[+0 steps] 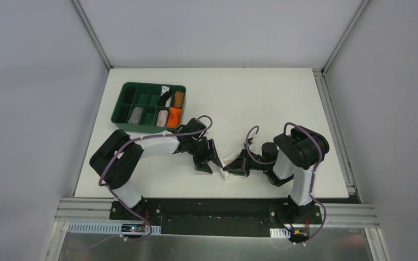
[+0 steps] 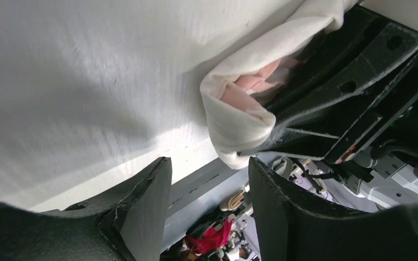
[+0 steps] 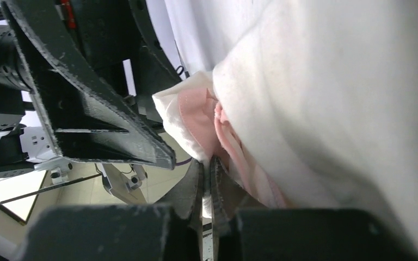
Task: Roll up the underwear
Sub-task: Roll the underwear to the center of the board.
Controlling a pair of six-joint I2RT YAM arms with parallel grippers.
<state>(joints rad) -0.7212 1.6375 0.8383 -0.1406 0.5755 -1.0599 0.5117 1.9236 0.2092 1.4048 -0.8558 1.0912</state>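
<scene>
Work surface: white matte table (image 1: 261, 92), running from under the left gripper (image 1: 215, 165) and right gripper (image 1: 228, 167) well past them to the back wall (image 1: 212, 32).

Walls: plain pale grey panels beyond both grippers, outboard of the left gripper and outboard of the right gripper.

Frame: aluminium posts (image 1: 90, 32) rise at the two far corners. On the base side of the grippers an aluminium rail (image 1: 81, 209) runs along the table's near edge. A white slotted cable duct (image 1: 95, 228) lies just below it on the left gripper's side.

Lighting: even and diffuse, with soft shadows only.
</scene>
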